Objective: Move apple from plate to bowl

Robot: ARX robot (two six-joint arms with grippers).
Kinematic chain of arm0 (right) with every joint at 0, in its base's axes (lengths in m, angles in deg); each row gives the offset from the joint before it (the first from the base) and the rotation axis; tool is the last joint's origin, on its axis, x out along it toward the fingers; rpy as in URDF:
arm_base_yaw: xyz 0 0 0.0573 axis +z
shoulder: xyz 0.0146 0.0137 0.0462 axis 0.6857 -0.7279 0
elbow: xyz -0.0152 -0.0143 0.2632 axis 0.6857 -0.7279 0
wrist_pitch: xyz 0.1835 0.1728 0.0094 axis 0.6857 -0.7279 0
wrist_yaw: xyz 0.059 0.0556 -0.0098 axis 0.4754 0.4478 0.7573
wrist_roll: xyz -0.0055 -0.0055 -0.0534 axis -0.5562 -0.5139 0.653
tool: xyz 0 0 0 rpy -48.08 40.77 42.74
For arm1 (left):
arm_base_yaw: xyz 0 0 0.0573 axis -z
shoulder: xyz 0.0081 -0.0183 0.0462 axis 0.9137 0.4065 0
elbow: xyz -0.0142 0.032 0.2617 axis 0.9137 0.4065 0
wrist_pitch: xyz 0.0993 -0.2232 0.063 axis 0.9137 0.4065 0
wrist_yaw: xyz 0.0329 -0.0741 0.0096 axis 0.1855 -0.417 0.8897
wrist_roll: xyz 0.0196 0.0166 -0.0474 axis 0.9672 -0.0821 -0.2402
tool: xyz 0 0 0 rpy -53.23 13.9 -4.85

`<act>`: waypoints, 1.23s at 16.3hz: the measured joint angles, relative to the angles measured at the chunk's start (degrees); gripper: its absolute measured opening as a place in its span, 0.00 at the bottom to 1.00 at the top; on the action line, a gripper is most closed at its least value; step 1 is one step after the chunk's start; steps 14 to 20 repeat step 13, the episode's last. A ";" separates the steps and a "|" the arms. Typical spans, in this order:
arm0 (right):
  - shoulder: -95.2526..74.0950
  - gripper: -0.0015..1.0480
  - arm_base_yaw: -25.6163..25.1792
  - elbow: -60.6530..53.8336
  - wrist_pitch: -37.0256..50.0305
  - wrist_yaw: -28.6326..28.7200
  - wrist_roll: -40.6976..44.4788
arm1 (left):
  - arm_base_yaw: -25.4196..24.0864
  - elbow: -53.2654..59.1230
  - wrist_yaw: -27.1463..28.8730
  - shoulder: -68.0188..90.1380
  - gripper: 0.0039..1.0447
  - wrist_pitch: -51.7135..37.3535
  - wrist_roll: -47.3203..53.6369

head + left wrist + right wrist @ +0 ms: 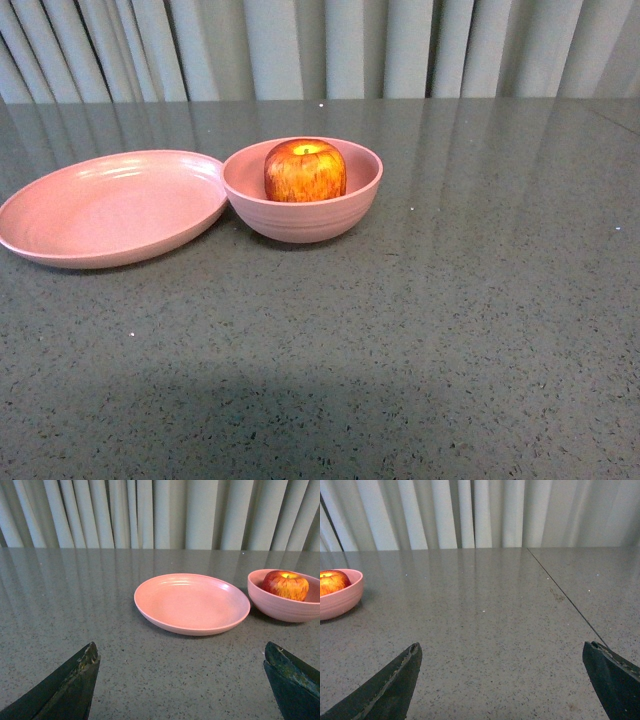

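The red and yellow-streaked apple (305, 171) sits inside the deep pink bowl (300, 222). The shallow pink plate (110, 208) lies empty just left of the bowl, its rim close to the bowl's side. In the left wrist view the plate (191, 603) is ahead, with the bowl (277, 605) and apple (286, 584) beyond it to one side. My left gripper (181, 652) is open and empty, back from the plate. My right gripper (501, 650) is open and empty over bare table; the bowl (337, 602) and apple (332, 581) show at that view's edge. Neither arm shows in the front view.
Everything stands on a grey speckled table (450, 330). Pale pleated curtains (320, 45) hang behind the table's far edge. A thin seam (565, 597) runs across the tabletop in the right wrist view.
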 joint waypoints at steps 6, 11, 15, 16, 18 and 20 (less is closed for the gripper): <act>0.00 0.94 0.00 0.00 0.00 0.00 0.00 | 0.00 0.00 0.00 0.00 0.94 0.00 0.00; 0.00 0.94 0.00 0.00 0.00 0.00 0.00 | 0.00 0.00 0.00 0.00 0.94 0.00 0.00; 0.00 0.94 0.00 0.00 0.00 0.00 0.00 | 0.00 0.00 0.00 0.00 0.94 0.00 0.00; 0.00 0.94 0.00 0.00 0.00 0.00 0.00 | 0.00 0.00 0.00 0.00 0.94 0.00 0.00; 0.00 0.94 0.00 0.00 0.00 0.00 0.00 | 0.00 0.00 0.00 0.00 0.94 0.00 0.00; 0.00 0.94 0.00 0.00 0.00 0.00 0.00 | 0.00 0.00 0.00 0.00 0.94 0.00 0.00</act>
